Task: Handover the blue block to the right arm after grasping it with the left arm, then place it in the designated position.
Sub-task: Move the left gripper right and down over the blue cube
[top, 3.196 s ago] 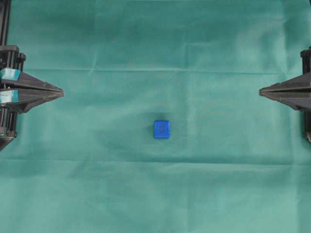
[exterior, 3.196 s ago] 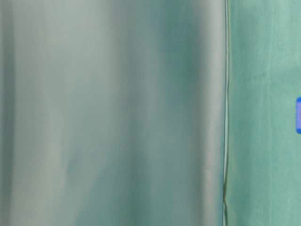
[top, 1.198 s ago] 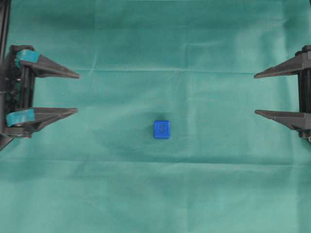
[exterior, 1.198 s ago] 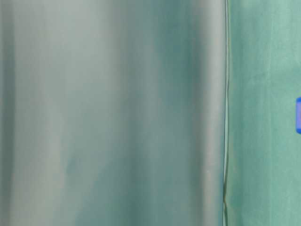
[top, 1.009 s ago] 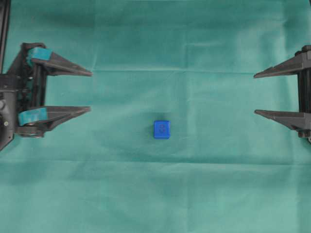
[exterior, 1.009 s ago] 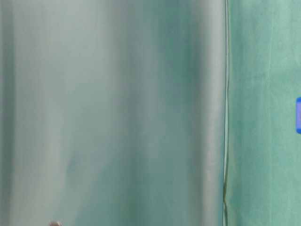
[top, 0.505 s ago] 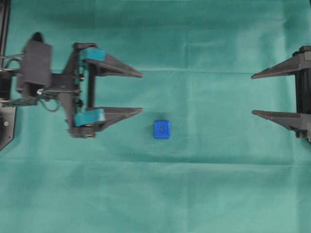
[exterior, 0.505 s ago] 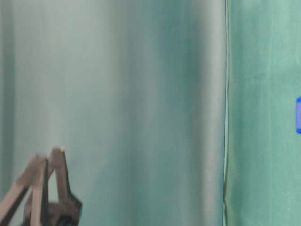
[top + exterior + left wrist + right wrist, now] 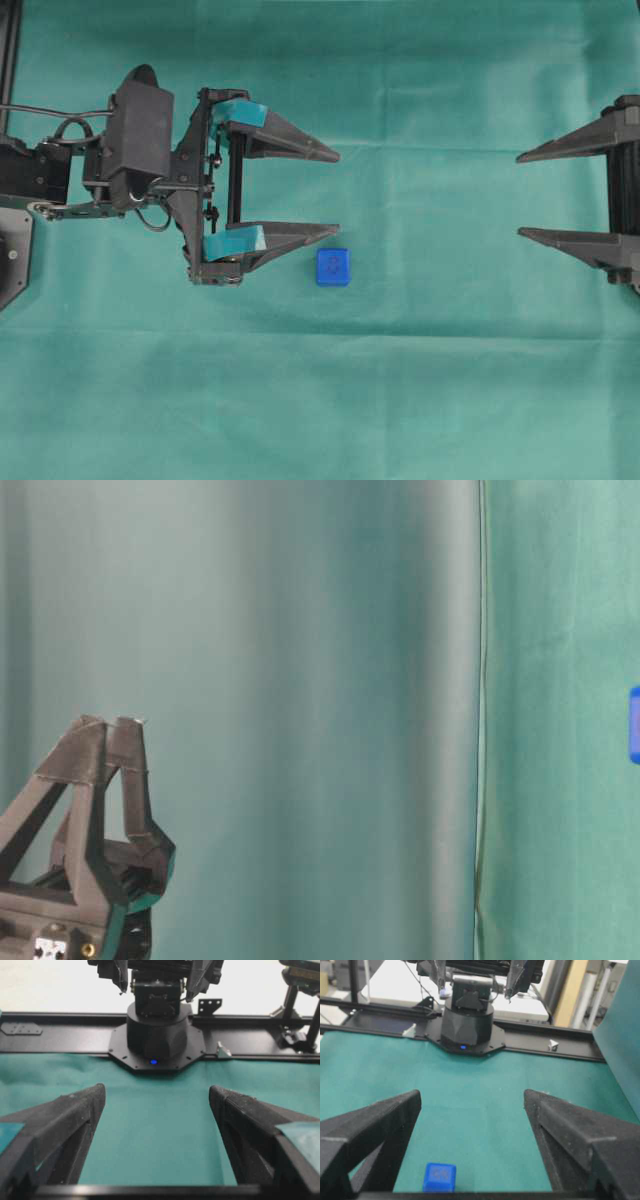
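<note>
Lying just beyond left hand (image 9: 338, 193), blue block (image 9: 333, 267), ungrasped.

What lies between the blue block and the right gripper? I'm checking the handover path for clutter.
Only bare green cloth lies between the blue block and the right gripper, as the overhead view shows.

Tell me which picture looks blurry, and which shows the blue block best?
Table-level view: mostly a soft, smeared green curtain, the blue block cut off at the edge. Overhead view: evenly lit and sharp, the block whole. Right wrist view: block clear, near fingers dark and soft.
</note>
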Tool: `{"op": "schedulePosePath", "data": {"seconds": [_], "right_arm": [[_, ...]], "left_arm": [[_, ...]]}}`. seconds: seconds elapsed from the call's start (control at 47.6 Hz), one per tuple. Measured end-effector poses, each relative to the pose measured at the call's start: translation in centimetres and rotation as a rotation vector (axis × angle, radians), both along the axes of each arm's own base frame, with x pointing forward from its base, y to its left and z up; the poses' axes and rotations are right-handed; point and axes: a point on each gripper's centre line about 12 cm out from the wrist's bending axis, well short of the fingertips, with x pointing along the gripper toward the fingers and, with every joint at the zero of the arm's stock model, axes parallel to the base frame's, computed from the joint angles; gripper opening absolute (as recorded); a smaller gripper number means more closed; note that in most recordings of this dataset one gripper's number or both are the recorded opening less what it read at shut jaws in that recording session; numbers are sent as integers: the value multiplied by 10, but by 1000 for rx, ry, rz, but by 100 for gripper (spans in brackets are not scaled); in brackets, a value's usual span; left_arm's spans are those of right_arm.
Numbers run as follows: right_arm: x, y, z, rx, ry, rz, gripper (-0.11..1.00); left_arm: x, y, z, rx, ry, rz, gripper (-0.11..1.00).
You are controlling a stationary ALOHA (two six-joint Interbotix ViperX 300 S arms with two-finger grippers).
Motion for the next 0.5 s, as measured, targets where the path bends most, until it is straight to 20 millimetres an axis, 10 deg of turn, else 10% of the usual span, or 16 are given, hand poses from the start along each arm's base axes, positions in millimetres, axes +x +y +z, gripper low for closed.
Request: {"op": "schedulePosePath", "data": {"seconds": [0.505], "right_arm": [[1, 0, -1, 0, 6, 0, 94]], "left_arm": [[14, -1, -2, -16, 307, 1, 100]]}}
